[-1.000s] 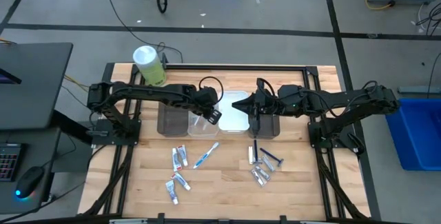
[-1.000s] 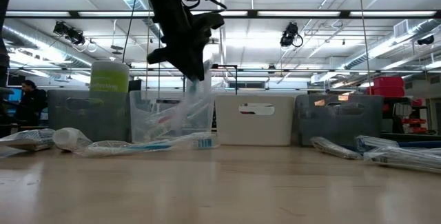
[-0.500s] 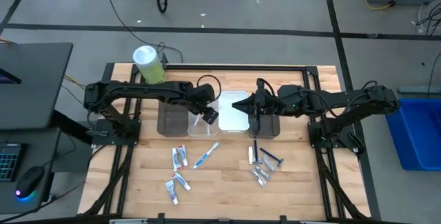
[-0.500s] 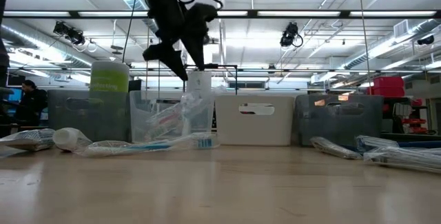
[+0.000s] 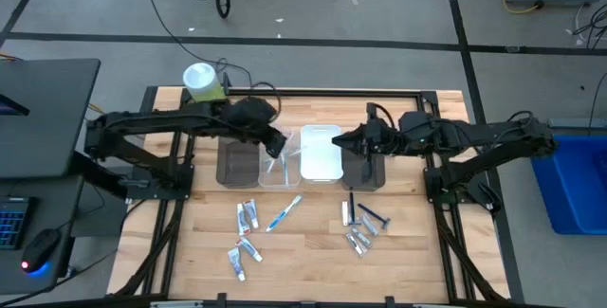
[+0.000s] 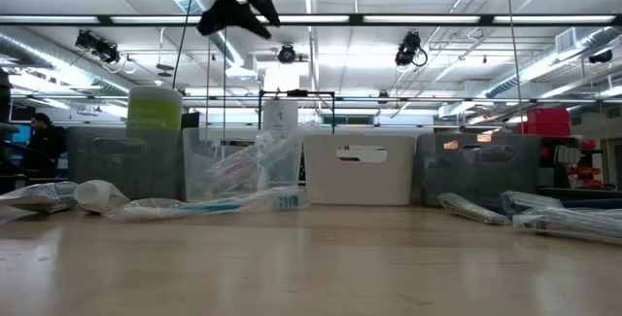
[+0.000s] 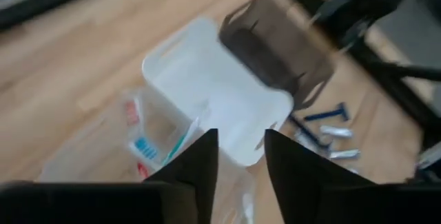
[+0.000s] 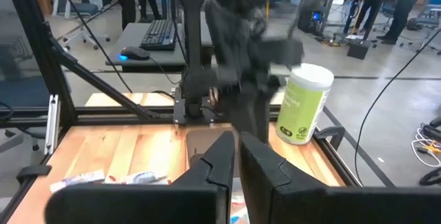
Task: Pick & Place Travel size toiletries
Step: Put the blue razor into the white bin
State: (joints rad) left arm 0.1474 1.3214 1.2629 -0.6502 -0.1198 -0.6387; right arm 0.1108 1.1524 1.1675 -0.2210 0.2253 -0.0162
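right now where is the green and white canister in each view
High view: green-white canister at the table's far left corner, behind the left arm.
Low view: canister at the left, behind the dark tray.
Left wrist view: not in it.
Right wrist view: canister right of centre, beyond the left arm.
Shared landmark: the white tray in the middle of the tray row; hidden in the right wrist view.

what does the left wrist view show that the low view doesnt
Only the left wrist view: the inside of the white tray seen from above. Only the low view: the green-white canister and the room's ceiling lights. Both: the clear tray holding toiletries.
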